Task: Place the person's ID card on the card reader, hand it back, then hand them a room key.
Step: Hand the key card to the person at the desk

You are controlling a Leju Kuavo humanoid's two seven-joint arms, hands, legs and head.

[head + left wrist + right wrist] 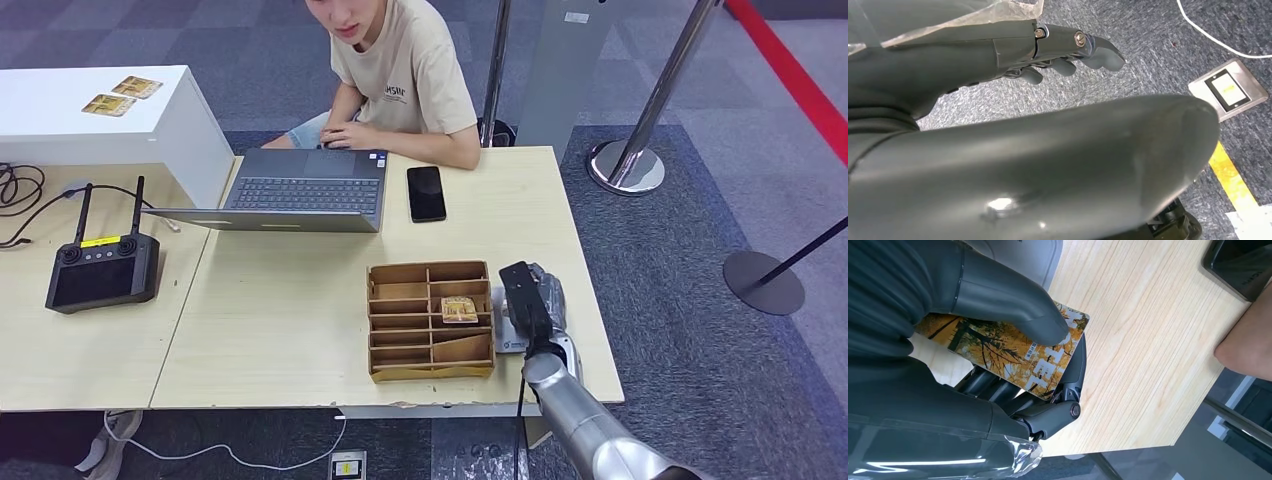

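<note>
My right hand (pixel 531 296) hovers at the table's right edge, over the white-grey card reader (pixel 509 337). In the right wrist view this hand (pixel 948 300) pinches an orange card with a tree picture (pixel 1018 360), thumb on top and dark fingers underneath. A corner of the card reader (pixel 1023 255) lies close behind the card. A similar orange card (pixel 460 310) lies in a compartment of the brown organizer (pixel 430 320). The person (pixel 400 70) sits at the far side of the table. My left hand (pixel 1068 50) hangs over the carpet and holds nothing.
A black phone (pixel 426 193) and a laptop (pixel 300 190) lie in front of the person. A black controller (pixel 102 270) sits at the left. Two more cards (pixel 122 95) rest on a white box. The person's forearm (pixel 1248 340) lies near the phone.
</note>
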